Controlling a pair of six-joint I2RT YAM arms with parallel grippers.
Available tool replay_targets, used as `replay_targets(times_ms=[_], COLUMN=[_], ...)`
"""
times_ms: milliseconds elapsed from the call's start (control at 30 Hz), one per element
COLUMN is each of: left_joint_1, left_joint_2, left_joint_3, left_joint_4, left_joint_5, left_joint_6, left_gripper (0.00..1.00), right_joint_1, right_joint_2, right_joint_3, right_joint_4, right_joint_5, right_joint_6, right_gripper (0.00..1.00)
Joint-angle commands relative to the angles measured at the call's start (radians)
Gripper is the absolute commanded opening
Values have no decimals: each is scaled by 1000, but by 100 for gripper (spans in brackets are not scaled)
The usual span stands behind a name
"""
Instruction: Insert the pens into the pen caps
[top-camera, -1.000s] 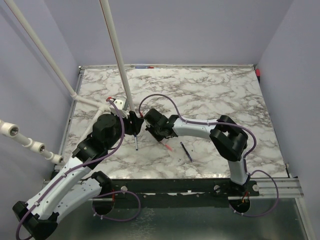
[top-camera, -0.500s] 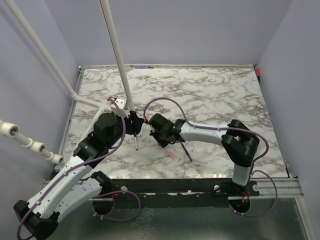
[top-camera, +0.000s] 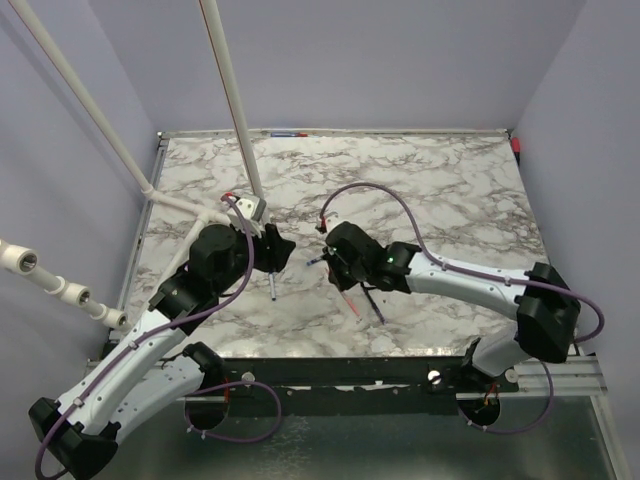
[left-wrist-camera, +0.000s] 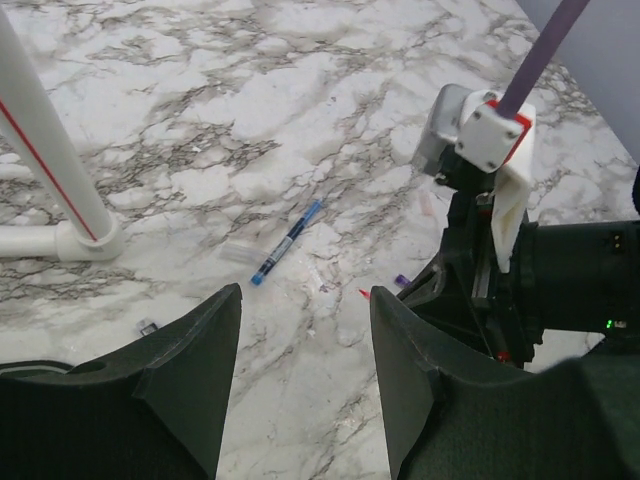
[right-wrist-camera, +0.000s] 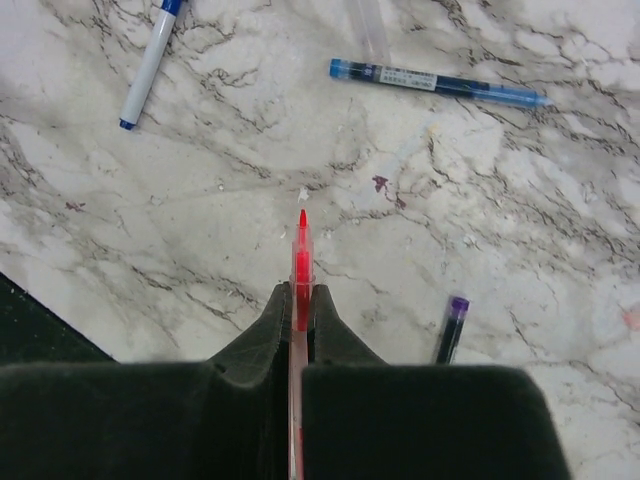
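My right gripper (right-wrist-camera: 302, 300) is shut on the red pen (right-wrist-camera: 302, 245), whose tip sticks out well above the marble table (right-wrist-camera: 200, 220); both also show in the top view, the gripper (top-camera: 340, 280) and the pen (top-camera: 349, 302). The blue pen (right-wrist-camera: 435, 82) lies ahead of it beside a clear cap (right-wrist-camera: 368, 25). A white tube with blue ends (right-wrist-camera: 150, 65) lies to the left. The dark pen (right-wrist-camera: 450, 330) lies right of my fingers. My left gripper (left-wrist-camera: 305, 295) is open and empty, hovering short of the blue pen (left-wrist-camera: 288, 240) and the clear cap (left-wrist-camera: 238, 252).
White pipes (top-camera: 232, 95) rise from a fitting (left-wrist-camera: 85, 235) at the left of the table, close to my left arm. My two grippers are about a hand's width apart in the top view. A faint pink cap (right-wrist-camera: 630, 318) lies at the far right.
My right gripper has pulled up and to the right with the red pen in it. My left gripper has stayed almost in place.
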Motion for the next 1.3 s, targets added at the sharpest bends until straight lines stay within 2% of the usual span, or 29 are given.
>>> replay_targets(times_ms=[0, 367, 533, 667, 1000, 1267], left_joint_1=[6, 6, 5, 5, -8, -46], left_joint_2=[2, 66, 115, 136, 165, 148], left_joint_3=[-17, -43, -44, -47, -91, -105], left_joint_4=[55, 186, 261, 342, 582, 648], left_joint_5=[130, 398, 580, 671, 838, 882], left_joint_6=[-28, -125, -179, -230, -377, -415], left_gripper=[55, 56, 57, 59, 60, 60], right_joint_1=[5, 4, 4, 4, 4, 4], right_joint_2=[-130, -407, -538, -622, -675, -682], right_joint_3=[-60, -138, -179, -213, -244, -304], right_joint_4=[31, 93, 176, 260, 426, 604], right_joint_5=[73, 151, 98, 18, -140, -278], right_joint_6=[72, 138, 154, 148, 157, 179], right_gripper=[1, 1, 1, 1, 1, 1])
